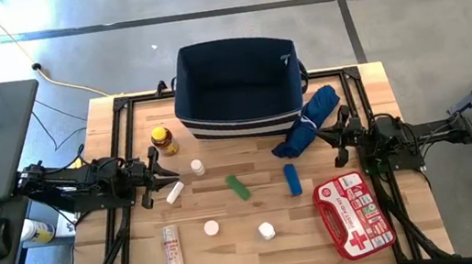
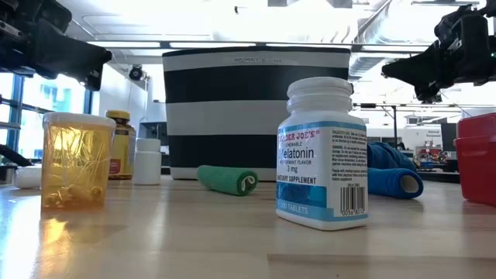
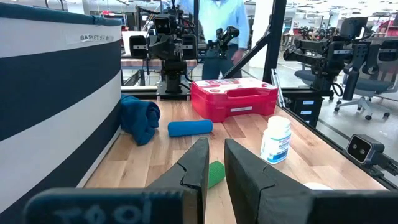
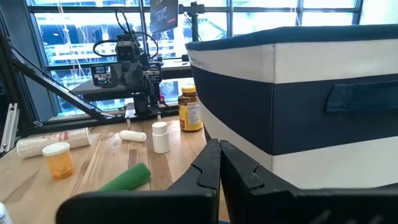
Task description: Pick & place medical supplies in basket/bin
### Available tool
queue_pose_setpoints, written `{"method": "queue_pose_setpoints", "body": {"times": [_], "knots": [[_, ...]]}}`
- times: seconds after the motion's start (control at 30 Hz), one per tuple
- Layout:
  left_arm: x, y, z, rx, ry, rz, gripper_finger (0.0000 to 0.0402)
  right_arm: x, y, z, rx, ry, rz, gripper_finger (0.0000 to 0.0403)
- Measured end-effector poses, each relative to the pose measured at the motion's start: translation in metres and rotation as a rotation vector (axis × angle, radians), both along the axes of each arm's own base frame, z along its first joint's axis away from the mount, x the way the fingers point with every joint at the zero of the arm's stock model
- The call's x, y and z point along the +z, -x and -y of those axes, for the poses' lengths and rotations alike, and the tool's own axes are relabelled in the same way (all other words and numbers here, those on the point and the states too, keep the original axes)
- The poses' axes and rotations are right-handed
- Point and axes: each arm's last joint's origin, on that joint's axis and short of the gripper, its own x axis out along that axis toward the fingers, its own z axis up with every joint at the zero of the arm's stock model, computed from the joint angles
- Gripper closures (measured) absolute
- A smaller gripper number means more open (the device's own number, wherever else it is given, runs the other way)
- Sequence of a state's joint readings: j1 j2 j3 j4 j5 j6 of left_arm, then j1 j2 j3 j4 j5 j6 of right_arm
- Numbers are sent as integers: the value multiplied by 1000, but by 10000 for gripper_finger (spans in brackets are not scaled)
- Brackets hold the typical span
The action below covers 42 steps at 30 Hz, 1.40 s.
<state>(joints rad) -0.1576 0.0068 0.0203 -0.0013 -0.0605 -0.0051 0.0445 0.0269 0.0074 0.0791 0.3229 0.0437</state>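
Left gripper [image 1: 168,175] hovers empty beside white tube [image 1: 174,192].

A light wooden table [image 1: 233,243] carries the navy bin [image 1: 239,90], blue fabric bundle [image 1: 309,122], first aid pouch [image 1: 352,216], amber bottle [image 1: 162,140], green roll [image 1: 238,187], blue roll [image 1: 292,179] and small white bottles [image 1: 267,230].

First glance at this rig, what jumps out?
The big navy bin with its white stripe at the table's far edge stands out most. Next is the red-and-white first aid pouch at the near right corner, with small bottles and a green roll scattered mid-table. In the low view a white melatonin bottle looms closest. Both arms wait at the sides, holding nothing.
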Motion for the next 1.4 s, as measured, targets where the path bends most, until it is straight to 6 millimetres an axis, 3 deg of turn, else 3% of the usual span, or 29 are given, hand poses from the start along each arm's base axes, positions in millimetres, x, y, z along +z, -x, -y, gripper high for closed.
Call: {"method": "queue_pose_setpoints", "body": {"times": [0.83,1.0,1.2,1.4], "knots": [[3,0,0,4,53,27,314,0,0,0,0,0,0,402],[14,1,-2,44,92,133,314,0,0,0,0,0,0,402],[38,2,-6,173,131,130,314,0,0,0,0,0,0,402],[88,-11,-4,204,132,98,314,0,0,0,0,0,0,402]]}}
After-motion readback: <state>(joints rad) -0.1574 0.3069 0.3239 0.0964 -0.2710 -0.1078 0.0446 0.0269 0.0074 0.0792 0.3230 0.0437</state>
